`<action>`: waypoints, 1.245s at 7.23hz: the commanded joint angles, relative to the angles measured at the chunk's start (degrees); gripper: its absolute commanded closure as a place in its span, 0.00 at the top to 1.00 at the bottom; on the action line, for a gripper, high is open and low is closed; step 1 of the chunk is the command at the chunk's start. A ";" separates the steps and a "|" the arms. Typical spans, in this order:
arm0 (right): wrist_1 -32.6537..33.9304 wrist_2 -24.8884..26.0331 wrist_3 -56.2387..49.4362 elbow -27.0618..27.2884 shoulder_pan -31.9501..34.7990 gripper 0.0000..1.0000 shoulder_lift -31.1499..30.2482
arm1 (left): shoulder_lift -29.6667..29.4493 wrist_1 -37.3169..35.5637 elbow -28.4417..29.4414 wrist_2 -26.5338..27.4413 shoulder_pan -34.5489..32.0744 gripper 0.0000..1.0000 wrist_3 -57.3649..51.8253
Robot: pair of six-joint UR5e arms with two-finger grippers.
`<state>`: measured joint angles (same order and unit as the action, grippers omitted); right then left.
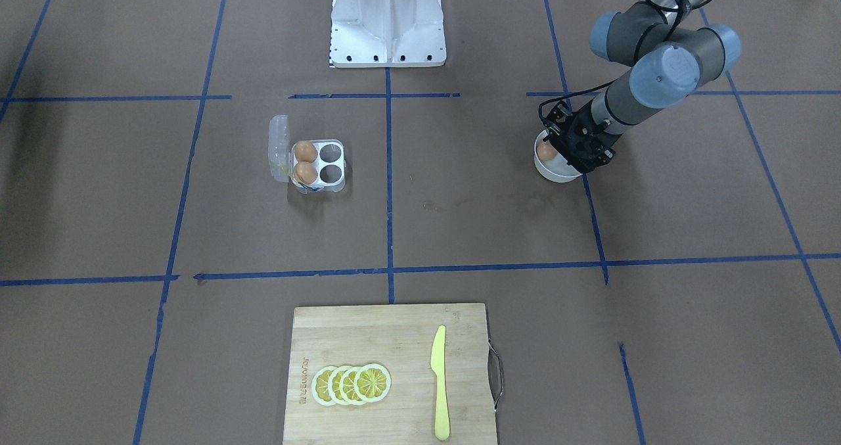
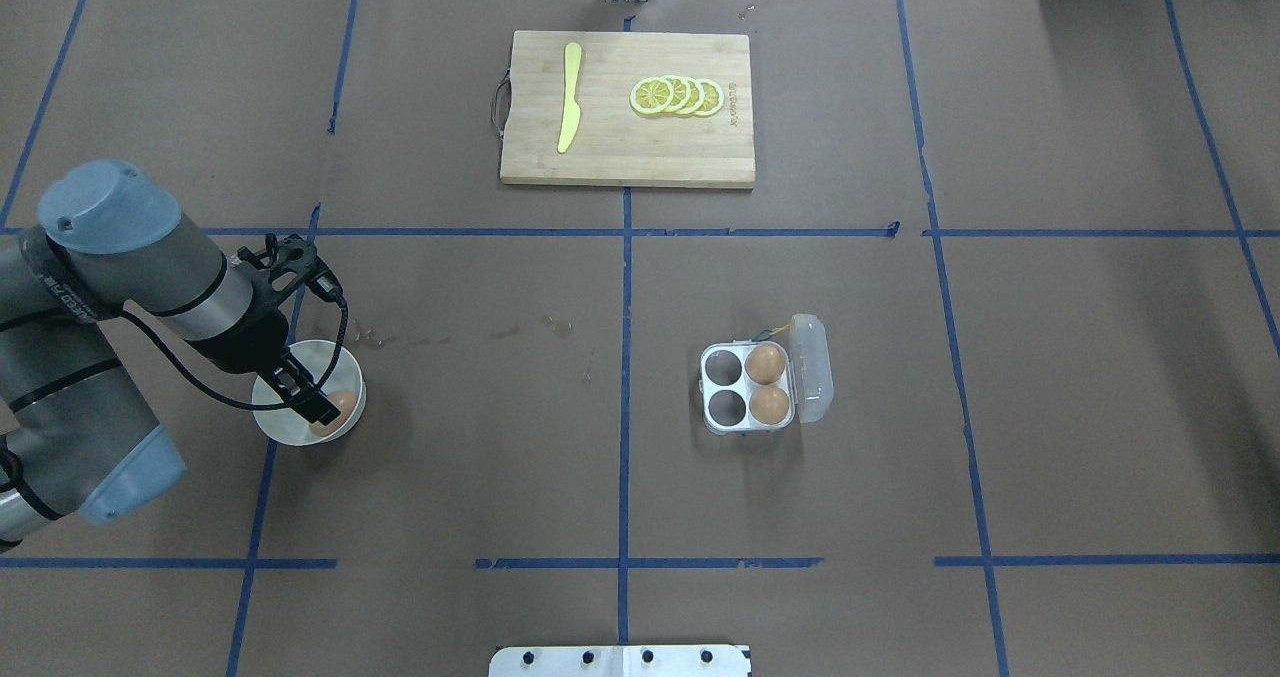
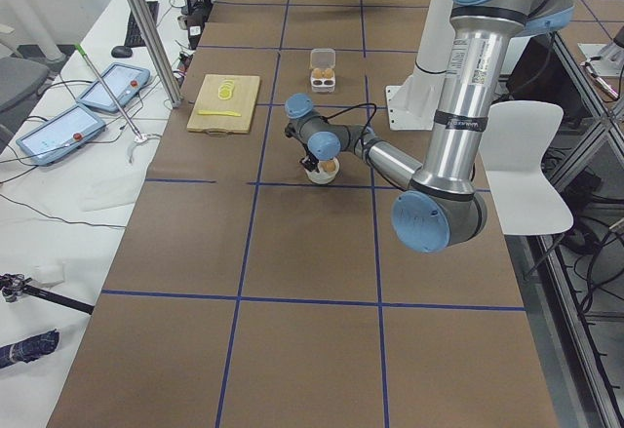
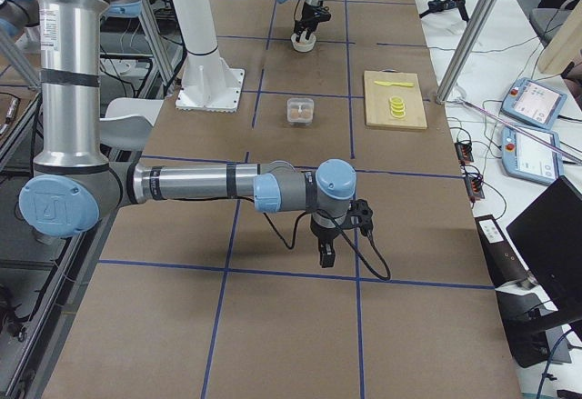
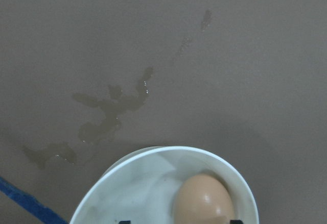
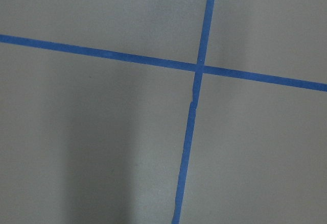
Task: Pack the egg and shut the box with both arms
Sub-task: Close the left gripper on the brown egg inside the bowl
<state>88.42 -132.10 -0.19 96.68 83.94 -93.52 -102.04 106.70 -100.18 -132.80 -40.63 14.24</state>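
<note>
The two black fingers [image 2: 300, 389] of the left gripper [image 2: 315, 407] reach down into a round white bowl [image 2: 275, 422]. They are spread apart, wider than the small smooth orange-brown egg [image 5: 202, 201] that lies between them. In the left wrist view the egg sits right by one fingertip, with a gap on its other side. I cannot tell if that tip touches it. The egg rests in the bowl, on the side that faces the middle of the table. The grey left arm [image 2: 150, 267] with light-blue caps leans over the bowl. On the brown paper table [image 2: 480, 457] near the bowl there is a dark wet stain [image 5: 110, 109]. Well apart from the bowl stands the small square clear plastic egg box [image 2: 745, 389]. Its clear lid [image 2: 812, 369] is open and sticks up on the side away from the bowl. Two more orange-brown eggs [image 2: 766, 363] sit in the two cells next to the lid, and the two cells nearer the bowl are empty. A yellow string [image 1: 287, 169] shows by the hinge. The right gripper [image 4: 325, 254] hangs over the table, far from the box. Its fingers are open. Its wrist view shows blue tape lines [image 6: 199, 68] crossing. At the far edge lies a wooden cutting board [image 2: 627, 152] with a yellow knife [image 2: 570, 97] and lemon slices [image 2: 678, 96].
</note>
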 commanded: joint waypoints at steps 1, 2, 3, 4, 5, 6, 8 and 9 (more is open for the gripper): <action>0.00 0.00 -0.07 -0.09 0.00 1.00 0.00 | -0.01 0.00 0.16 0.08 0.73 0.71 0.00; 0.00 0.00 -0.07 -0.09 0.00 1.00 0.00 | -0.01 0.00 0.25 0.09 0.82 0.71 0.00; 0.00 0.00 0.02 -0.09 0.00 1.00 0.00 | -0.09 0.00 0.51 0.09 0.82 0.70 0.00; 0.00 0.00 0.02 -0.09 0.00 1.00 0.00 | -0.18 0.00 0.69 0.09 0.82 0.68 0.00; 0.00 0.00 -0.07 -0.09 0.00 1.00 0.00 | -0.27 0.00 0.69 0.09 0.82 0.68 -0.09; 0.00 0.00 0.02 -0.09 0.00 1.00 0.00 | -0.27 0.00 0.86 0.09 0.82 0.68 -0.09; 0.00 0.00 0.02 -0.09 0.00 1.00 0.00 | -1.06 0.00 1.74 0.17 0.82 0.68 -0.09; 0.00 0.00 0.02 -0.09 0.00 1.00 0.00 | -1.06 0.00 1.57 0.17 0.82 0.66 -0.09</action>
<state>88.42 -132.10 -0.18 96.59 83.94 -93.51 -102.98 106.70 -98.70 -132.64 -39.81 14.15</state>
